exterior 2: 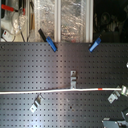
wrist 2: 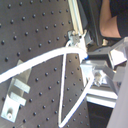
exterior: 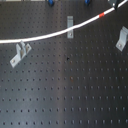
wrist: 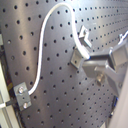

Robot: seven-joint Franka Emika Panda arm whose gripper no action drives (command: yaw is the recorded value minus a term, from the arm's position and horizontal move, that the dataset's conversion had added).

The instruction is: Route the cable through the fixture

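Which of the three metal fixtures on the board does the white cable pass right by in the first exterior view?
The middle fixture, towards the first exterior view's top: the cable crosses it. It also passes right by the left one's tip; only the right one stands clear.

Long thin white cable (exterior: pixel 50 34) runs off first exterior view's left edge. Grey metal pincer (exterior: pixel 120 4) cropped at first exterior view's top right corner; jaw state unreadable. Both wrist views blurred; pincer fingertips indistinct.

Cable (wrist: pixel 42 45) curving past brackets (wrist: pixel 78 56), prob. held by pincer
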